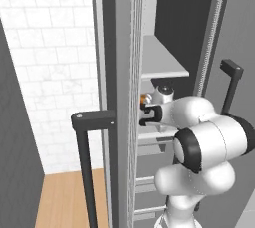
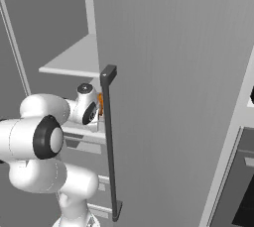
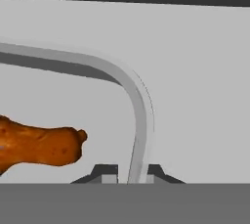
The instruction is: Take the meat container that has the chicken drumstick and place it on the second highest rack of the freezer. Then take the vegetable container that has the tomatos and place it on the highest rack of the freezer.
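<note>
My gripper [image 3: 131, 173] is shut on the curved pale rim of the meat container [image 3: 139, 105], which passes between the two finger tips. Inside the container, left of the fingers, lies the orange-brown chicken drumstick [image 3: 39, 145]. The arm reaches into the open freezer [image 1: 174, 33]. A bit of the drumstick [image 1: 145, 97] shows just ahead of the hand, under the highest rack [image 1: 164, 57] and above the second highest rack [image 2: 82, 133]. Whether the container rests on that rack I cannot tell. The drumstick [image 2: 100, 103] peeks out beside the door handle. The tomatos are out of view.
Door panels flank the opening, one with a dark bar handle [image 1: 84, 162] on the left and one with a bar handle [image 2: 110, 141] close to the hand on the right. Lower shelves and drawers [image 1: 149, 182] sit below. A black oven [image 2: 243, 191] stands at the far right.
</note>
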Available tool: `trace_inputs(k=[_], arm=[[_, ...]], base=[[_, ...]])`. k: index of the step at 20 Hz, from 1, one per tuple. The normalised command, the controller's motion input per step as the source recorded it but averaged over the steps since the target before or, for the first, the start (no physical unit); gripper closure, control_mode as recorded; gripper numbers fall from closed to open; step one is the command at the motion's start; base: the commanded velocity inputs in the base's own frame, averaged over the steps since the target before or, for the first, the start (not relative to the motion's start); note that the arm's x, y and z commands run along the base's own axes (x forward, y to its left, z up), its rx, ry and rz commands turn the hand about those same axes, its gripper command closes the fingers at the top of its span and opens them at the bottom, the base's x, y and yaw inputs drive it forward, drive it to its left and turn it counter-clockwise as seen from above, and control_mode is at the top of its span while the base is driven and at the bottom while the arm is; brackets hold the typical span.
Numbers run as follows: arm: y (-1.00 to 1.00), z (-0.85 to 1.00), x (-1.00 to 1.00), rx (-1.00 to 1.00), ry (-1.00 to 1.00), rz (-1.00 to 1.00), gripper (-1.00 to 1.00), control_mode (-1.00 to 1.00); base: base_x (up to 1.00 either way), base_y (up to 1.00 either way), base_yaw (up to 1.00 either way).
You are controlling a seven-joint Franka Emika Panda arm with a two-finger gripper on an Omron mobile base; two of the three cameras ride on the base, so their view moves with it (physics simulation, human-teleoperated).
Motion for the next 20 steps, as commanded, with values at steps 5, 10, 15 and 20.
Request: trace_inputs(k=[5, 10, 15, 20], arm=[[0.02, -0.11, 0.39, 0.0, 0.0, 0.0, 1.0, -1.0], [0.01, -0.08, 0.11, 0.0, -0.03, 0.0, 1.0, -1.0], [0.0, 0.0, 0.0, 0.0, 0.0, 0.0, 1.0, -1.0], [0.0, 0.0, 0.0, 0.0, 0.0, 0.0, -1.0, -1.0]], base=[[0.0, 0.0, 0.0], [0.0, 0.0, 0.0], [0.0, 0.0, 0.0], [0.0, 0.0, 0.0]])
